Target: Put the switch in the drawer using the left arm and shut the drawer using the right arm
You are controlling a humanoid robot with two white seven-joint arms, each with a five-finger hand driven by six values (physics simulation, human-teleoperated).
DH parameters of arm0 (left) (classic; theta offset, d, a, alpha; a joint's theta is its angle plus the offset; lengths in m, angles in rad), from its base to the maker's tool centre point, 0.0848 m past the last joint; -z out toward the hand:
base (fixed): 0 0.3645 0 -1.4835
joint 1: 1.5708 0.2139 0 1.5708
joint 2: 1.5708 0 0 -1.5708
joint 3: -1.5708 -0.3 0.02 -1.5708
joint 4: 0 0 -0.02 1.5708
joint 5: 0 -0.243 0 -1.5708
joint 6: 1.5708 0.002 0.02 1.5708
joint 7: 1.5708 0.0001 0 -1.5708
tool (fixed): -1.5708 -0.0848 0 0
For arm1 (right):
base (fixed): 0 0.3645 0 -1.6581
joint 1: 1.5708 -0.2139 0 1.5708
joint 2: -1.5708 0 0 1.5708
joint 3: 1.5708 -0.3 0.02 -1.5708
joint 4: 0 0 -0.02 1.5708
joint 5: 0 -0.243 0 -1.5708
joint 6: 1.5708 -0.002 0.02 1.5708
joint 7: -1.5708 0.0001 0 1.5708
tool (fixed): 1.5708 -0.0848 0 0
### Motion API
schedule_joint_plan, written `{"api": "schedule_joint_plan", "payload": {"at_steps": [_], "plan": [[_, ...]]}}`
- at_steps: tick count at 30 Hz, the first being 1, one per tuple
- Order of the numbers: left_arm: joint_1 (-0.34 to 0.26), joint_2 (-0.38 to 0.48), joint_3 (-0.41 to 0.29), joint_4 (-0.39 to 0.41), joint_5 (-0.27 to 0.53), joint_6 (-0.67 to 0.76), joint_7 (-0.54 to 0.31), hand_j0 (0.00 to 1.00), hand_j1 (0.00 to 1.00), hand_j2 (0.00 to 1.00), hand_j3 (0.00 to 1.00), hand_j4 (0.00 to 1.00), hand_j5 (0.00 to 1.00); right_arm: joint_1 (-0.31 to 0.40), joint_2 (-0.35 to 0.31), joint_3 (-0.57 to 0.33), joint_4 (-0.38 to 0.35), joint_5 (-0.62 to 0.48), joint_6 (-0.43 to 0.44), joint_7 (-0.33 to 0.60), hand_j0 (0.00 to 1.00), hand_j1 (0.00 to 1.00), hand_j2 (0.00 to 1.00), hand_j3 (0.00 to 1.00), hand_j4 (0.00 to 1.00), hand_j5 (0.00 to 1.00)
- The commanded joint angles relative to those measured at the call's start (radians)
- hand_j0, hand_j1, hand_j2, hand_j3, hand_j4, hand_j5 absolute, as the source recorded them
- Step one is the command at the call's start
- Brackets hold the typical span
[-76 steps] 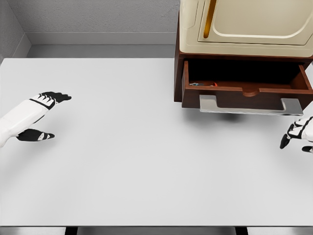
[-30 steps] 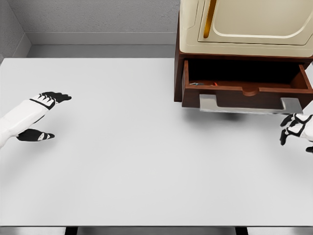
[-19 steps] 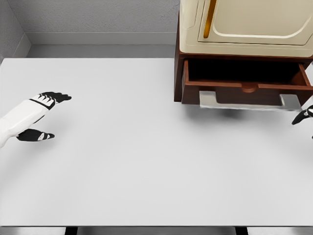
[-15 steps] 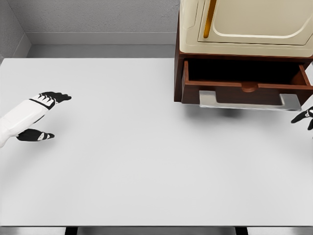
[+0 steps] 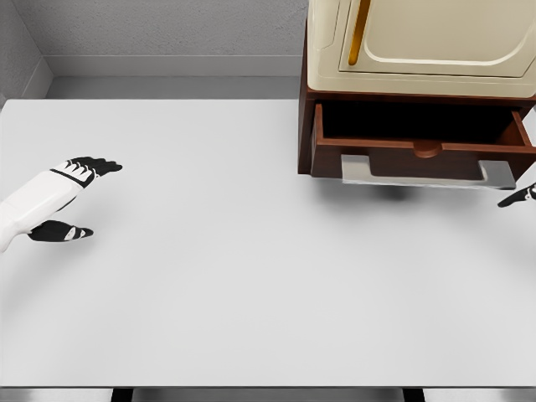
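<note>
A brown wooden drawer point(image 5: 423, 157) with a grey metal handle point(image 5: 427, 174) sticks out partly from the cabinet at the upper right. Its inside is dark and the switch does not show in it. My left hand point(image 5: 71, 197) rests open on the table at the far left, holding nothing. Only a black fingertip of my right hand point(image 5: 521, 198) shows at the right edge, just below the right end of the handle.
A cream appliance point(image 5: 423, 42) with an amber bar sits on top of the brown cabinet point(image 5: 306, 126). The white table point(image 5: 234, 268) spreads across the view, with a grey wall behind it.
The drawer has slid part of the way in, hiding the small item seen inside earlier. My right hand has moved up and right, mostly out of view. The left arm stayed still.
</note>
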Motion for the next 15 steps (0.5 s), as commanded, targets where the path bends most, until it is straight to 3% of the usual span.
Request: {"api": "schedule_joint_plan", "payload": {"at_steps": [1, 5, 7, 9, 15], "plan": [[0.000, 0.001, 0.000, -0.001, 0.007, 0.003, 0.000, 1.00, 1.00, 1.00, 1.00, 1.00, 1.00, 0.000, 0.008, -0.001, 0.000, -0.008, 0.000, -0.002, 0.70, 0.70, 0.70, 0.70, 0.70, 0.70], [0.000, 0.001, 0.002, 0.001, 0.009, 0.003, 0.000, 1.00, 1.00, 1.00, 1.00, 1.00, 1.00, -0.001, 0.008, -0.001, 0.000, -0.008, 0.000, -0.002, 0.67, 0.67, 0.67, 0.67, 0.67, 0.67], [0.000, 0.001, 0.002, 0.001, 0.009, 0.003, 0.000, 1.00, 1.00, 1.00, 1.00, 1.00, 1.00, -0.001, 0.005, -0.002, -0.011, -0.003, 0.000, 0.001, 0.57, 0.57, 0.57, 0.57, 0.57, 0.57], [0.000, 0.001, 0.002, -0.001, 0.009, 0.003, 0.000, 1.00, 1.00, 1.00, 1.00, 1.00, 1.00, -0.001, 0.005, -0.002, -0.042, 0.009, 0.000, 0.006, 0.53, 0.53, 0.53, 0.53, 0.53, 0.53], [0.000, 0.001, 0.002, 0.001, 0.009, 0.003, 0.002, 1.00, 1.00, 1.00, 1.00, 1.00, 1.00, -0.003, 0.009, -0.002, -0.137, 0.050, 0.000, 0.010, 0.54, 0.54, 0.54, 0.54, 0.54, 0.54]]}}
